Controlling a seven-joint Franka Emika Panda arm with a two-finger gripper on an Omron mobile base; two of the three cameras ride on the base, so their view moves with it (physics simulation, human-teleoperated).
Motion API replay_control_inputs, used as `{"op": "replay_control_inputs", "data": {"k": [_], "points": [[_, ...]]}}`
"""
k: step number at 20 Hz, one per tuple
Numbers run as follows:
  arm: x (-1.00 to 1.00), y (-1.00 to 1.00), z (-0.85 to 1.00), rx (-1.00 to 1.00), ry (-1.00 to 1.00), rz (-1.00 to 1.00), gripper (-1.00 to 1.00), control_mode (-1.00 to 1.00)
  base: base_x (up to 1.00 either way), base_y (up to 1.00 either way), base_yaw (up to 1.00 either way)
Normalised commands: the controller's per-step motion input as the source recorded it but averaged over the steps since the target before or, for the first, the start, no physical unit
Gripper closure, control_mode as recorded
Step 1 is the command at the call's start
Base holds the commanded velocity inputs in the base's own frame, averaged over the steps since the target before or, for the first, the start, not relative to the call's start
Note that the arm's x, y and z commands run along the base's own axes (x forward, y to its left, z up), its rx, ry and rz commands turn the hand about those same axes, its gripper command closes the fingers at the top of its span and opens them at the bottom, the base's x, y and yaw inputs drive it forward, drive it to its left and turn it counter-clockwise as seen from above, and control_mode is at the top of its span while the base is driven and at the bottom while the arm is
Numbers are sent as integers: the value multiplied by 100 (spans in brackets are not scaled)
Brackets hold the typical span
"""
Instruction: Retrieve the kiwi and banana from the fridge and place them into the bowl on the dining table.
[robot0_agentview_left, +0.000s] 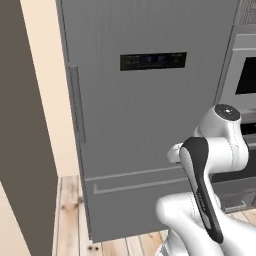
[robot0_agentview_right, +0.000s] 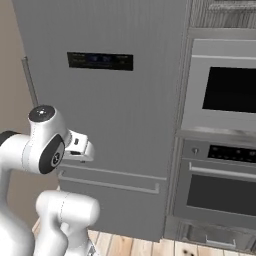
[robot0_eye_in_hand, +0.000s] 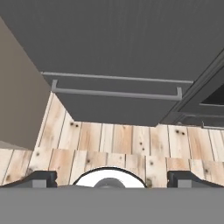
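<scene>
My gripper (robot0_eye_in_hand: 112, 178) hangs low in front of the tall brushed dark-grey fridge (robot0_agentview_left: 150, 120), pointed down and forward; in the hand view my two dark fingertips (robot0_eye_in_hand: 37, 179) sit far apart at the bottom corners, spread to full width, with nothing between them and nothing held. Beyond them lies the light wooden plank floor (robot0_eye_in_hand: 118, 144) with dark knots, and above it the fridge's bottom drawer (robot0_eye_in_hand: 118, 107) with its long horizontal bar handle (robot0_eye_in_hand: 116, 93), drawer pushed in. From the left base view the fridge door is shut: black display panel (robot0_agentview_left: 153, 61) high on the door, long vertical handle (robot0_agentview_left: 76, 102) along its left edge, drawer seam below. No fruit can be seen, since the door and drawer hide the interior. A beige wall (robot0_agentview_left: 47, 90) stands left of the fridge, with a dark brown panel (robot0_agentview_left: 22, 125) nearer the camera. From the right base view, a built-in stainless oven stack (robot0_agentview_right: 220, 145) stands just beside the fridge on its right, upper unit with a black window, lower unit with a control strip and bar handle. My white arm (robot0_agentview_right: 42, 150) is folded in front of the lower part of the door.
</scene>
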Motion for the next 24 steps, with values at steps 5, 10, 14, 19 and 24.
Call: {"op": "replay_control_inputs", "data": {"k": [5,10,14,19,24], "points": [[0,0,0,0,0,0,-100,100,-41,51,0],[0,0,0,0,0,0,-100,100,-35,51,0],[0,0,0,0,0,0,-100,100,-21,52,0],[0,0,0,0,0,0,-100,100,-12,54,0],[0,0,0,0,0,0,-100,100,-14,47,0]]}}
